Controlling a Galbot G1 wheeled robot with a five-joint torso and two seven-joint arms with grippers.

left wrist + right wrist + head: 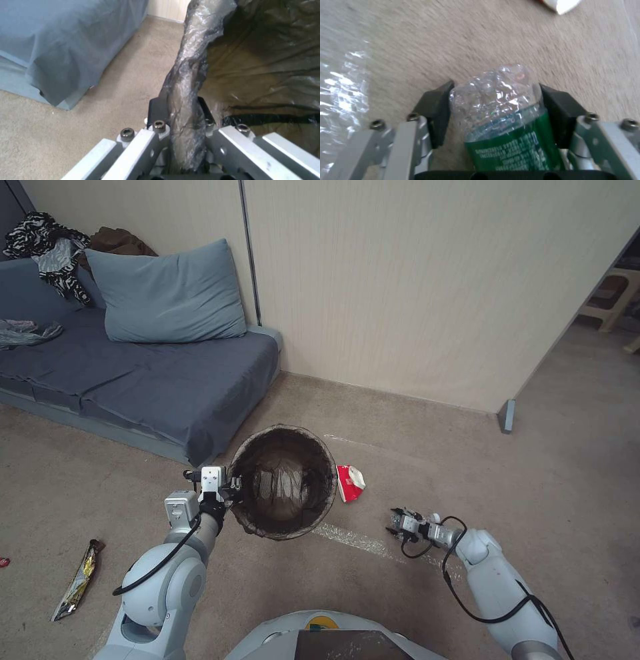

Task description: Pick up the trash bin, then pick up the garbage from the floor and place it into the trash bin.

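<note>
At centre frame my left hand [235, 491] pinched the bag-lined rim of the trash bin [287, 483]. At lower right, my right hand [393, 523] gripped a crushed clear bottle [505, 125] with a green label, near a red-and-white cup [349, 483] on the floor.

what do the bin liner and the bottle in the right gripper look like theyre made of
Bin liner: thin dark plastic film, likely; glossy, wrinkled, bunched over the rim.
Bottle: clear thin plastic, apparently; crumpled, glinting, with a green printed label, shut between the right gripper's pads.
</note>
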